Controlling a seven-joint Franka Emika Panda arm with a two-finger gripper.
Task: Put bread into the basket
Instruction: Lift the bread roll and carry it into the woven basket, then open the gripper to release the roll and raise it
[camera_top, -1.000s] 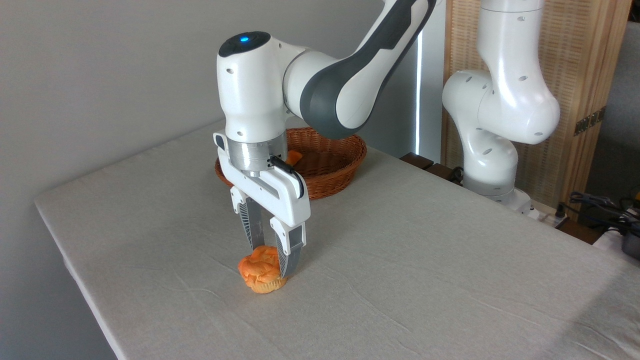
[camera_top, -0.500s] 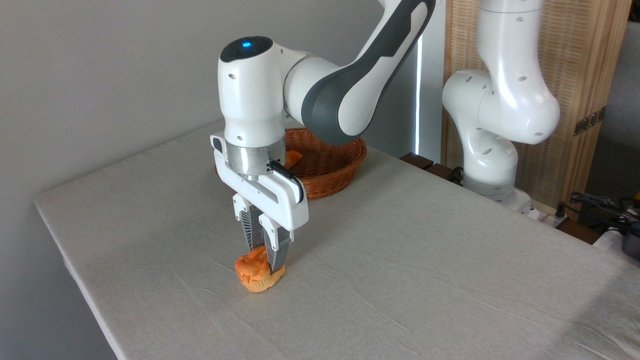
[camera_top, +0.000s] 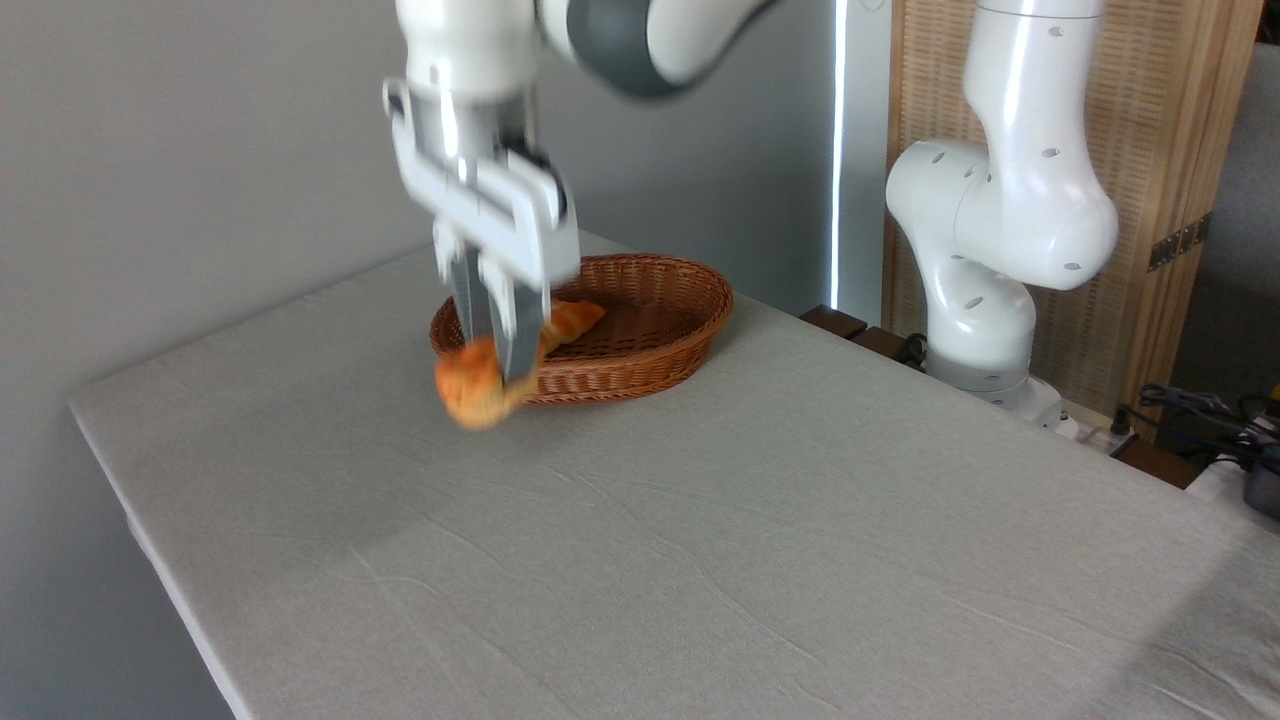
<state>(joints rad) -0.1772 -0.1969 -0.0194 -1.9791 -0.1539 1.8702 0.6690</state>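
Note:
The bread (camera_top: 468, 390), an orange bun blurred by motion, hangs in the air well above the tablecloth. My gripper (camera_top: 497, 366) is shut on it, fingers pointing down. In the picture the bun overlaps the near left rim of the reddish-brown wicker basket (camera_top: 660, 345), which stands on the table behind it. Inside the basket lies a longer golden twisted bread (camera_top: 572, 318), partly hidden by my fingers.
A grey cloth covers the table (camera_top: 700, 540); its left edge runs diagonally toward the front. The arm's white base (camera_top: 985, 300) stands at the right, beside a wooden screen. Dark cables (camera_top: 1200, 410) lie at the far right.
My gripper closed on the bread where it sat on the table, then lifted it up and away toward the basket. The arm rose sharply.

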